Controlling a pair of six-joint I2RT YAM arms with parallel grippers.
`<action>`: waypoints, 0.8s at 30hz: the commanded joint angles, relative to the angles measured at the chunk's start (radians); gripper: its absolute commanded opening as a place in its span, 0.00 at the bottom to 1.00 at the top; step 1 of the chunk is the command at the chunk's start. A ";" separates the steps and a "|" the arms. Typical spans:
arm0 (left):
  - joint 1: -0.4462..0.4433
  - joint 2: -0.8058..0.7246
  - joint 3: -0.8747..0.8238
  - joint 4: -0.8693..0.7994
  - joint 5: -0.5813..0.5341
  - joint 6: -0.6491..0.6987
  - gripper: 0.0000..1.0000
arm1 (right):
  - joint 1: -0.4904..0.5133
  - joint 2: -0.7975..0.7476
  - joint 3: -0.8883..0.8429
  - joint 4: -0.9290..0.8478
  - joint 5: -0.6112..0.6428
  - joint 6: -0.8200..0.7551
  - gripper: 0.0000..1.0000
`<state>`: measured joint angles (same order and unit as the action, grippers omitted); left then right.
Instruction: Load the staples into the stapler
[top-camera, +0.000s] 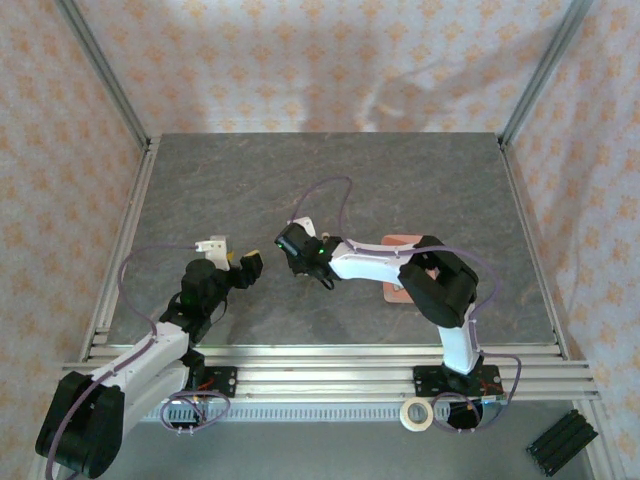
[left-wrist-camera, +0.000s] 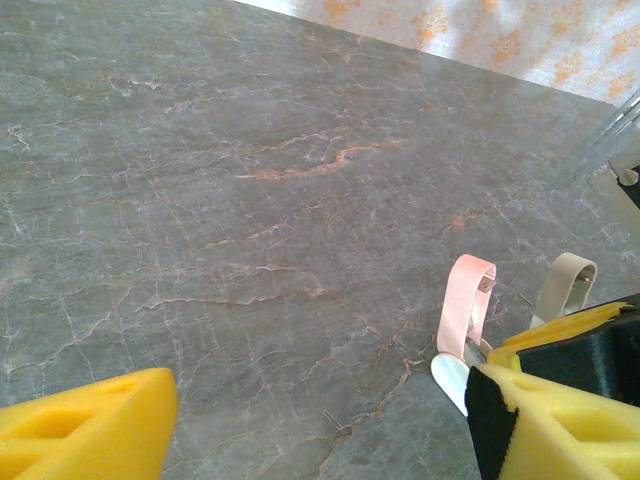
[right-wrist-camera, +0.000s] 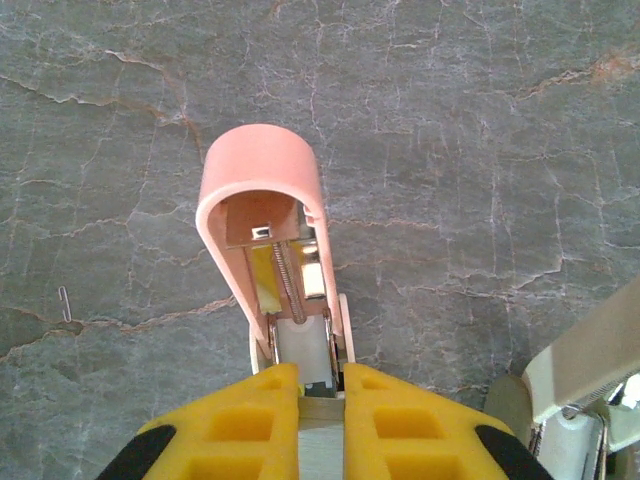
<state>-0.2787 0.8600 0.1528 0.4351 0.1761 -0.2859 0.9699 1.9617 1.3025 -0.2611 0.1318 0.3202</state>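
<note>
One of the staples (right-wrist-camera: 65, 303) is lying flat on the grey tabletop (top-camera: 400, 180), well to the left of the stapler (right-wrist-camera: 262, 200). In the left wrist view the same kind of tiny grey piece (left-wrist-camera: 335, 422) is lying on the bare stone, apart from everything. The pink stapler is standing open, its cover swung up so that the spring and the metal channel inside are showing; I cannot tell whether any staples are sitting in that channel. The right fingers (right-wrist-camera: 400, 420) are pressing together on the stapler's near end and gripping it. A beige object (right-wrist-camera: 585, 365) is standing just beside the stapler, on its right. The left fingers (left-wrist-camera: 85, 425) are hanging wide apart over the tabletop with nothing between them; the stapler (left-wrist-camera: 468, 305) and the beige object (left-wrist-camera: 565, 285) are appearing near the one at the right of that view.
</note>
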 joint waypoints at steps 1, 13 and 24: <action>0.009 -0.001 -0.005 0.018 0.001 0.018 0.76 | 0.001 0.010 0.017 -0.013 0.019 0.008 0.14; 0.008 -0.002 -0.007 0.015 0.003 0.018 0.76 | 0.001 0.023 0.009 -0.019 -0.001 0.032 0.14; 0.009 -0.005 -0.007 0.011 0.004 0.020 0.76 | 0.001 0.021 0.001 -0.035 -0.004 0.043 0.14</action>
<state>-0.2787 0.8597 0.1528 0.4347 0.1761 -0.2859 0.9699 1.9739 1.3025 -0.2611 0.1242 0.3416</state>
